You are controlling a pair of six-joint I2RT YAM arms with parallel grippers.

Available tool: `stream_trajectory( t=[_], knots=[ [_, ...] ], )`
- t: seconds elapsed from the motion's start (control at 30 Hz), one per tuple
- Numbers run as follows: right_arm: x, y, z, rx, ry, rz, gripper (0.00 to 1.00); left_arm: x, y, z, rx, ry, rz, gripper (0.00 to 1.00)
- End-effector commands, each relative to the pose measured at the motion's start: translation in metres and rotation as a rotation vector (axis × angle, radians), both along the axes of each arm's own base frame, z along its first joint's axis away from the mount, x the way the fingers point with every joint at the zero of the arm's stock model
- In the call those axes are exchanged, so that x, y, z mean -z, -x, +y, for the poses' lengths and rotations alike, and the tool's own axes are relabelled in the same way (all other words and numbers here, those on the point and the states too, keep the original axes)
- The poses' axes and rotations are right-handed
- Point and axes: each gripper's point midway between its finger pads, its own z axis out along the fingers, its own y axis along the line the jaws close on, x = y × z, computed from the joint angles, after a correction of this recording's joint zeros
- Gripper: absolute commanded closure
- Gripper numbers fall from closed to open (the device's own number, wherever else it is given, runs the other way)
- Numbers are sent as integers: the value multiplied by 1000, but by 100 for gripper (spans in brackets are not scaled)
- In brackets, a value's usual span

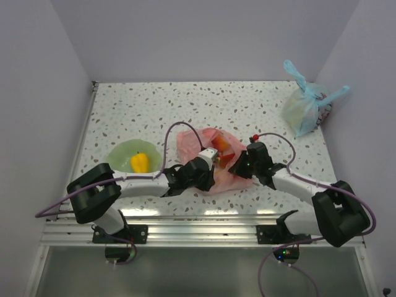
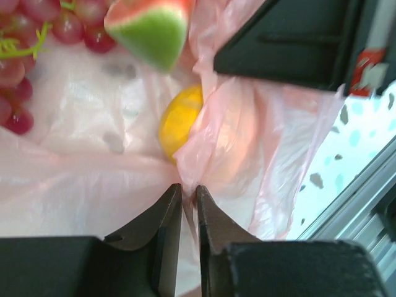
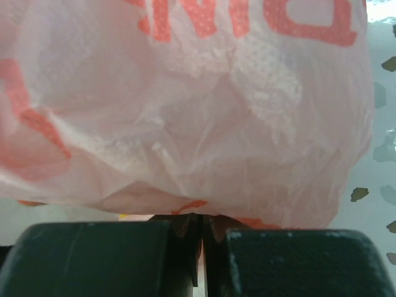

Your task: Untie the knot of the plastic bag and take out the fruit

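At the near rim of the plastic bag (image 1: 190,143): pinched film between the fingers of the left gripper (image 2: 189,189), narrowed to a sliver on a pink fold. At the right side of the bag: the same tight pinch on the film by the right gripper (image 3: 201,218), with nothing but red-printed plastic beyond it.

Just past the left pinch, inside the bag: a yellow fruit (image 2: 179,120) half behind a fold. Farther in: a watermelon slice (image 2: 151,28) and red grapes (image 2: 25,55), lying bare under the open mouth. No tied tuft anywhere in view, so probably past the knot already, though not certain from these views.

Left of the bag and apart from it: a green bowl (image 1: 120,151) with one yellow piece (image 1: 140,162) in it. Far behind the bag, to its right: a blue bag (image 1: 304,105).

Judged step: spreading the mouth, with the taking-out under way. Calls next for keeping one pinch as anchor, freeing the other claw, opening it wide, and reaching past the loose film for the yellow fruit without snagging plastic.
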Motion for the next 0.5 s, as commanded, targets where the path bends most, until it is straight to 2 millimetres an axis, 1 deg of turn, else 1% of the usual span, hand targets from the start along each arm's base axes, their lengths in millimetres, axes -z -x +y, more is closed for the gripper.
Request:
stream_trajectory(
  t=[0.0, 0.03, 0.1, 0.13, 0.17, 0.2, 0.23, 0.27, 0.3, 0.33, 0.37, 0.4, 0.47],
  knots=[
    [-27, -16, 4, 24, -36, -89, 100, -1, 11, 12, 52, -20, -25, 78],
    [-28, -15, 3, 25, -33, -91, 100, -7, 15, 8, 77, 5, -33, 77],
    [-32, -16, 2, 26, -33, -98, 100, -11, 19, 5, 117, 13, -50, 77],
    [-38, -18, 4, 21, -41, -110, 100, -9, 25, 2, 151, 17, -40, 77],
    [-36, -14, 3, 16, -31, -93, 100, -6, 28, 1, 168, 10, -32, 77],
    [-40, -13, 2, 16, -33, -104, 100, -3, 31, 0, 188, -1, -29, 77],
    [-38, -11, 0, 18, -24, -95, 100, 6, 35, -1, 210, -19, -16, 78],
    [-37, -9, -2, 20, -19, -89, 100, 9, 40, -4, 238, -22, -1, 78],
    [-34, -5, -5, 22, -8, -78, 100, 22, 46, -4, 260, -57, 18, 78],
    [-29, 1, -9, 27, 10, -56, 100, 20, 46, -10, 269, -55, 18, 78],
    [-26, 4, -11, 26, 16, -47, 100, 23, 47, -12, 274, -66, 21, 78],
    [-17, 12, -14, 27, 24, -23, 100, 31, 47, -13, 277, -85, 29, 78],
    [-13, 19, -14, 29, 3, -10, 100, 30, 41, -19, 257, -85, 21, 80]
  ],
)
